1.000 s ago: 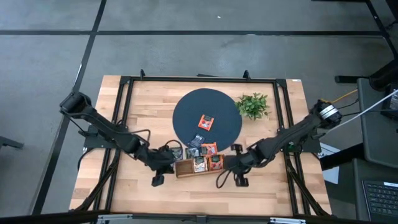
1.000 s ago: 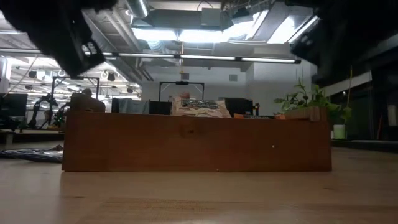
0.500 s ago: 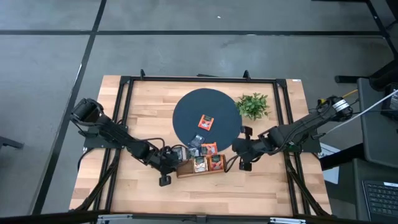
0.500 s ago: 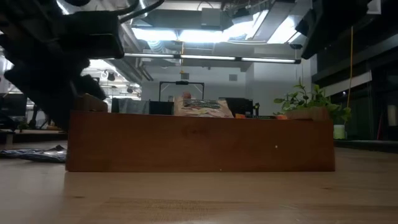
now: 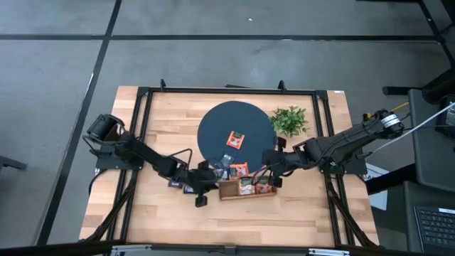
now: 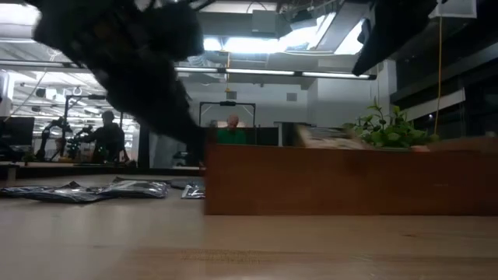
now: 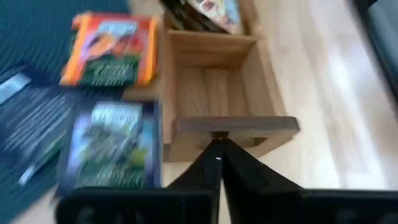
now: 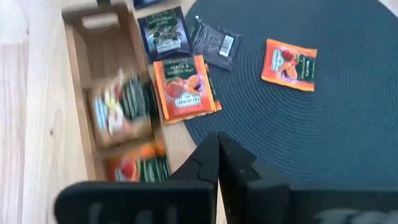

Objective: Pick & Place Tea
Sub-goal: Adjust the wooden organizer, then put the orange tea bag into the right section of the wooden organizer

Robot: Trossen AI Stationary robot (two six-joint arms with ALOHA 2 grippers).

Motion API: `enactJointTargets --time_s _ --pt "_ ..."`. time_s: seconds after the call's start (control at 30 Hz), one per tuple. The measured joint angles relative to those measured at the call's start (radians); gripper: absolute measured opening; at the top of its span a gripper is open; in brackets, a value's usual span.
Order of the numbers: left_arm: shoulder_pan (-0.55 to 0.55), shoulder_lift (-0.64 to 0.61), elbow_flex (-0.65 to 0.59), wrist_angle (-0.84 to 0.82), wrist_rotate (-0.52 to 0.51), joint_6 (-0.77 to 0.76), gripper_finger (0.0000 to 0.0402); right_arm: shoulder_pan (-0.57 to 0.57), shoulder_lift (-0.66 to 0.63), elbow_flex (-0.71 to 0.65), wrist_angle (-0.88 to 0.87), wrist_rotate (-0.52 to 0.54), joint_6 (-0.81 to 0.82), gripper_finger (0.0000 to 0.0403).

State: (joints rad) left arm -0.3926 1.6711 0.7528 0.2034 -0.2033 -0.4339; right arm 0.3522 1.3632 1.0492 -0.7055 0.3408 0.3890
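Observation:
A narrow wooden tray (image 5: 247, 188) lies near the table's front, just in front of the round dark mat (image 5: 213, 135). Its middle and right compartments hold tea sachets (image 8: 121, 106); the left compartment (image 7: 211, 87) is empty. More tea lies loose: an orange sachet (image 5: 235, 139) on the mat's middle, and an orange (image 8: 185, 87), a navy (image 8: 163, 31) and a black one (image 8: 214, 38) at the mat's near edge. My left gripper (image 7: 217, 146) is shut at the tray's left end. My right gripper (image 8: 217, 138) is shut, raised above the mat's near right edge, holding nothing. My left gripper pushes with its shut fingertips against the outer face of the tray's left end wall (image 7: 233, 127). It comes from the table's left, slanting down, in line with the tray's length. The tray stays flat on the table.
A small green plant (image 5: 289, 119) stands at the mat's far right. Dark sachets (image 6: 85, 190) lie flat on the wood to the left of the tray, under my left arm. A black frame (image 5: 142, 92) runs around the tabletop. People show in the room behind.
My left gripper has gone down and toward the table's right edge, and the tray has slid flat to the right with it. My right gripper has risen from the tray's right end and drawn back toward the far edge, over the mat's rim.

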Motion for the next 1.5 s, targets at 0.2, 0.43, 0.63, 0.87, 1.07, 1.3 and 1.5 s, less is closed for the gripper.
enactJointTargets --time_s 0.2,0.43,0.63,0.87,1.07,1.3,1.5 --pt "0.063 0.076 0.0 0.087 0.117 0.029 0.0002 -0.003 0.0 0.0 0.036 0.022 -0.027 0.0025" --pt "0.079 -0.029 0.0 0.087 -0.006 0.122 0.0002 -0.034 0.024 0.0 0.104 0.107 -0.081 0.0029" --pt "0.155 -0.06 0.0 0.077 -0.094 0.178 0.0003 -0.13 0.072 0.0 0.134 0.045 -0.134 0.0032" --pt "0.309 -0.06 0.0 0.071 -0.037 0.178 0.0003 -0.279 0.125 0.0 0.192 -0.053 -0.112 0.0088" --pt "0.415 -0.037 0.0 0.078 0.048 0.165 0.0003 -0.391 0.153 0.0 0.2 -0.058 -0.028 0.0134" --pt "0.465 0.007 0.004 0.123 0.073 0.173 0.0003 -0.484 0.202 0.0 0.274 -0.207 -0.033 0.0142" --pt "0.475 0.084 0.102 0.048 0.05 0.239 0.0002 -0.525 0.259 0.0 0.32 -0.283 -0.056 0.0142"
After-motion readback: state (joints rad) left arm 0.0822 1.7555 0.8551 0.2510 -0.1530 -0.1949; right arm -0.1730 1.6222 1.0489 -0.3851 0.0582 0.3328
